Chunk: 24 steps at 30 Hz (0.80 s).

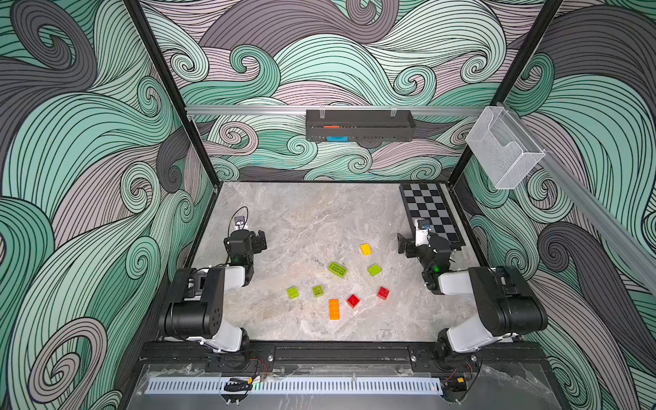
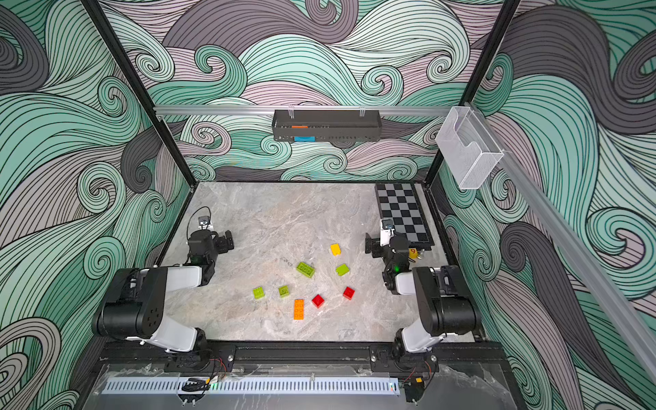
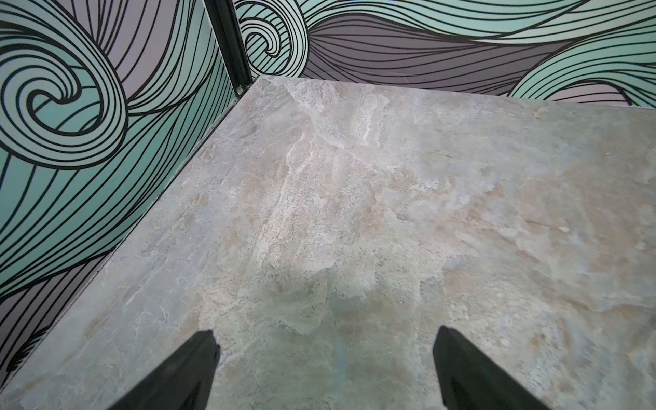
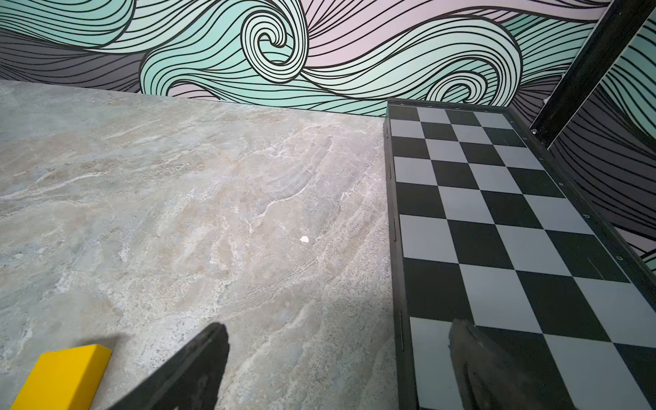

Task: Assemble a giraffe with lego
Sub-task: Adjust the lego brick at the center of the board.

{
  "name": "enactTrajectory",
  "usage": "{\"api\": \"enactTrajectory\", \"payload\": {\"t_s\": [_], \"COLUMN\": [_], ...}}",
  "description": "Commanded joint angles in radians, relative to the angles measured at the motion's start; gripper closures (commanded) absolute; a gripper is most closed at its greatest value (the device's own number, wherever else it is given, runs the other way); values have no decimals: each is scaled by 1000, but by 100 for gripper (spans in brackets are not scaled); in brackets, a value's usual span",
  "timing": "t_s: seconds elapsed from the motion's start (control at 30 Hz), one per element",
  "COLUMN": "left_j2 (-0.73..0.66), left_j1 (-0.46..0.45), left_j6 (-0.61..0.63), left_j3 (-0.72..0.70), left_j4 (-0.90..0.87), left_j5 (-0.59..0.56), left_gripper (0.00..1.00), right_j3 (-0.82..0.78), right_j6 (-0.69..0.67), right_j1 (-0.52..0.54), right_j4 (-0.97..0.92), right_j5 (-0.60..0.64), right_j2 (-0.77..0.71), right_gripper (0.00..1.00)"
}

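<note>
counter [image 1: 301,213]: all eight bricks lie loose on it, none joined. Giraffe not started, by my read.
chessboard [image 1: 431,213]: back-right edge, clear of the bricks.
left gripper [image 3: 324,340]: fingers [image 3: 184,372] spread wide and empty, only bare counter ahead of them.
right gripper [image 4: 337,333]: also wide and empty, one finger over the chessboard's edge.
Both grippers point at the back wall. The bricks sit between the arms and nearer the front, so either arm must swing inward and back.
long green brick [image 1: 337,269]: mid-counter, long axis diagonal, slightly nearer the right gripper.
orange brick [image 1: 334,309]: long axis front-to-back, closest to the front.
yellow brick [image 1: 366,249]: nearest to the right gripper, and just clips the right wrist view. Probably the easiest first pick for the right arm.
right green brick [image 1: 374,269]: just in front of the yellow.
middle green brick [image 1: 317,291] and left green brick [image 1: 293,293]: nearer the left arm.
inner red brick [image 1: 353,300] and outer red brick [image 1: 383,293]: right arm's side.
</note>
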Motion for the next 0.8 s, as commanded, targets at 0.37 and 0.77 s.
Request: {"api": "enactTrajectory", "payload": {"t_s": [0.37, 0.77], "left_j2": [4, -94], "left_j1": [-3, -7], "left_j6": [-9, 26], "left_j3": [-2, 93], "left_j4": [25, -201], "left_j5": [-13, 12], "left_gripper": [1, 1], "right_j3": [16, 37], "right_j6": [-2, 11], "right_j1": [-8, -7], "right_j4": [9, -139], "right_j5": [-13, 14], "right_j2": [-2, -121], "right_gripper": [1, 1]}}
